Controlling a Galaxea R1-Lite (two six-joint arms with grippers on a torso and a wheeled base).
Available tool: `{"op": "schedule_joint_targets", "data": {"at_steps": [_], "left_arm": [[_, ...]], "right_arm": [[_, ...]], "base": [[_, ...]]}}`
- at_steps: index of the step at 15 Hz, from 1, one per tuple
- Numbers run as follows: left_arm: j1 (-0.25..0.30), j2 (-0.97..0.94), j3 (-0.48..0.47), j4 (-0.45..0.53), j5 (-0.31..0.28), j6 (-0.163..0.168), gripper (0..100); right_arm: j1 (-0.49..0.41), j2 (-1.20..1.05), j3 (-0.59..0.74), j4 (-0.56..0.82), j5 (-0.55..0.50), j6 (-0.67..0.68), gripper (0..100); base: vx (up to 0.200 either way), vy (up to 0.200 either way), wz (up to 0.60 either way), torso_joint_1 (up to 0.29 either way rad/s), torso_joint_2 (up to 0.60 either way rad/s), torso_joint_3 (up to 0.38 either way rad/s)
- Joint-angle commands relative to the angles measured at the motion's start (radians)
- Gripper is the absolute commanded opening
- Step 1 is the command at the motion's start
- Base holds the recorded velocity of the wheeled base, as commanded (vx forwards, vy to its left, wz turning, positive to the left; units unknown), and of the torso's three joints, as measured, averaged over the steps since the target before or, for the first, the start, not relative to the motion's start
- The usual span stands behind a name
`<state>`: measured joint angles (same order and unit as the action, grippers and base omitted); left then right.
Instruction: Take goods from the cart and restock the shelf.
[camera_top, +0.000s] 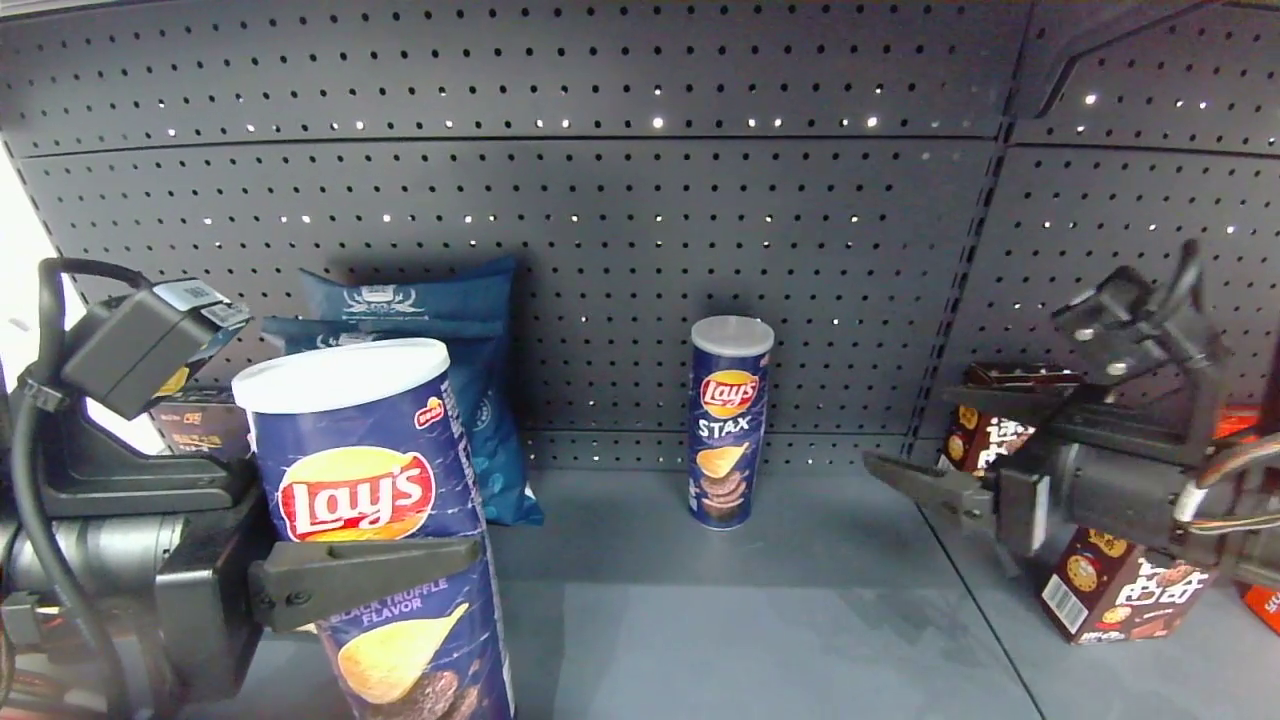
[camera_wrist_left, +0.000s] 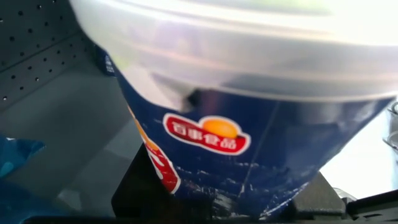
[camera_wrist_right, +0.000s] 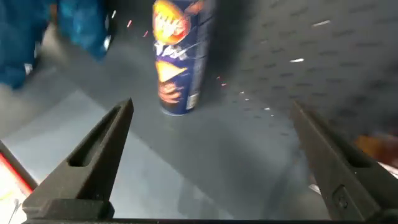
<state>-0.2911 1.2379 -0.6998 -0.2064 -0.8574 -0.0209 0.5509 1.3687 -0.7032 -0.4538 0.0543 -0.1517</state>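
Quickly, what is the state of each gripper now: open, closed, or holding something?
Left gripper: closed on the tall blue cardboard chips can with a white plastic lid.
Right gripper: open, holding nothing.

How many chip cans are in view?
2: one chip can clamped in the left gripper, another upright on the shelf near the pegboard. Others may be hidden.

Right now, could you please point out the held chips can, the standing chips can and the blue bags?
held chips can (camera_top: 355, 495): head view, on its logo.
standing chips can (camera_top: 730, 438): head view, middle of label.
blue bags (camera_top: 495, 425): head view, front bag's right side.
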Motion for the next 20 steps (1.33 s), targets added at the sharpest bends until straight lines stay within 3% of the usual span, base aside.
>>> {"op": "schedule_joint_targets", "data": {"at_steps": [1,6,9,14,20], "left_arm": [[0.0,0.005,0.003,-0.001,0.0,-0.001,0],[0.0,0.005,0.017,-0.002,0.0,-0.001,0],[0.0,0.0,0.02,0.002,0.0,-0.001,0],[0.0,-0.003,0.022,0.007,0.0,-0.001,0],[0.0,-0.011,0.051,-0.001,0.0,-0.001,0]], "right_arm": [[0.015,0.147,-0.006,-0.02,0.003,0.0,100],[0.014,0.21,-0.004,-0.089,0.079,-0.005,100],[-0.035,0.297,-0.032,-0.201,0.199,-0.005,100],[-0.046,0.389,-0.096,-0.264,0.289,-0.003,100],[-0.058,0.451,-0.136,-0.292,0.315,-0.003,100]], "base": [[0.0,0.0,0.0,0.0,0.0,0.0],[0.0,0.0,0.0,0.0,0.0,0.0],[0.0,0.0,0.0,0.0,0.0,0.0],[0.0,0.0,0.0,0.0,0.0,0.0],[0.0,0.0,0.0,0.0,0.0,0.0]]}}
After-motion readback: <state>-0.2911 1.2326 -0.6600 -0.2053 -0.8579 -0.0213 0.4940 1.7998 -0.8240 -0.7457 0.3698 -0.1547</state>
